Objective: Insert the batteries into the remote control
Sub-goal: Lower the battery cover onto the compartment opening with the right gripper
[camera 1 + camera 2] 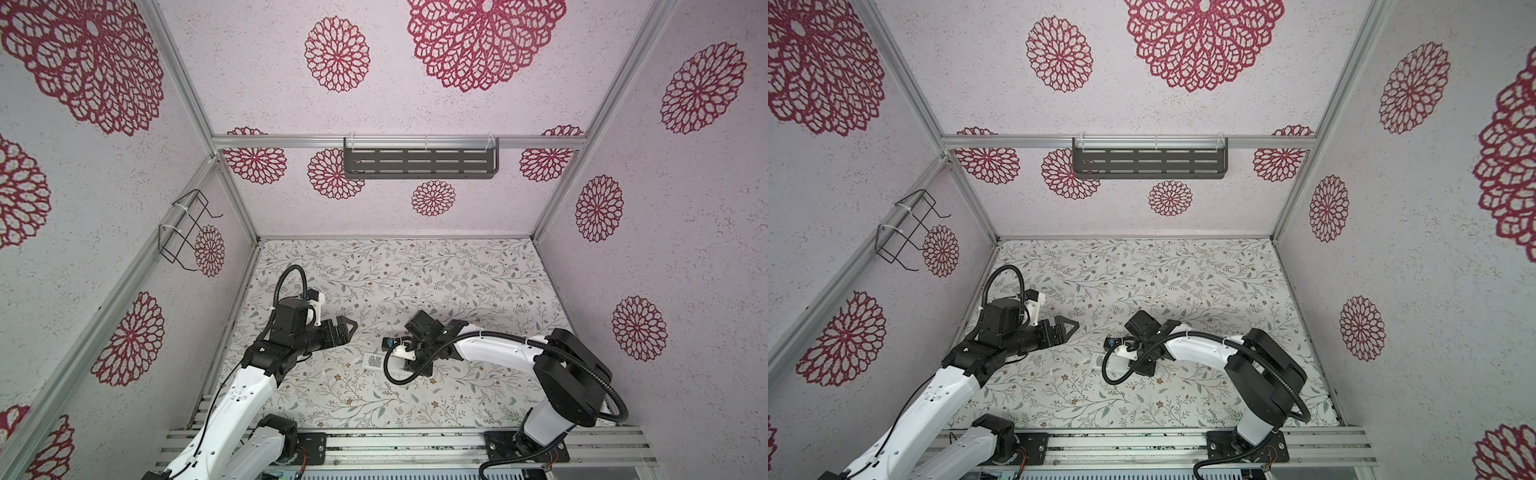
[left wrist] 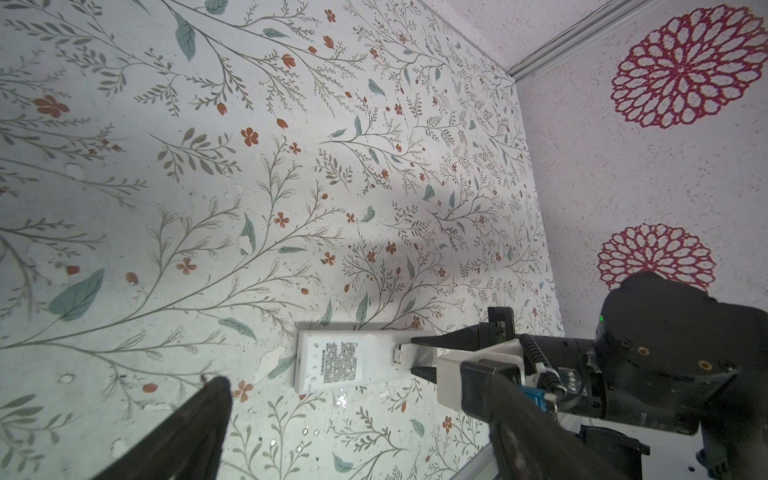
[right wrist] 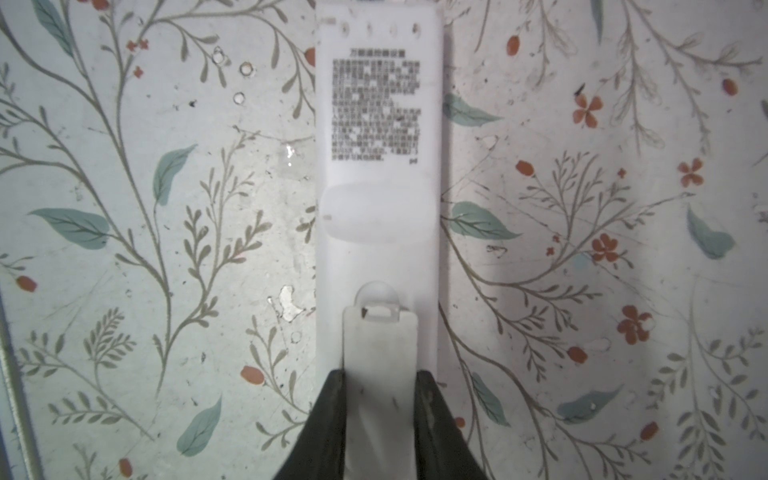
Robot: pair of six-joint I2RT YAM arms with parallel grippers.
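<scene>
The remote control (image 3: 378, 166) is a slim white bar lying flat mid-counter (image 1: 415, 282), its printed label facing up. The right end effector (image 3: 380, 374) grasps a white cover (image 3: 380, 345) over the remote's right end. The left end effector (image 1: 347, 330) hangs released, well to the left.

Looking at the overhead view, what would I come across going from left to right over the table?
left gripper, open with nothing in it → remote control, lying label side up → right arm's white forearm
</scene>
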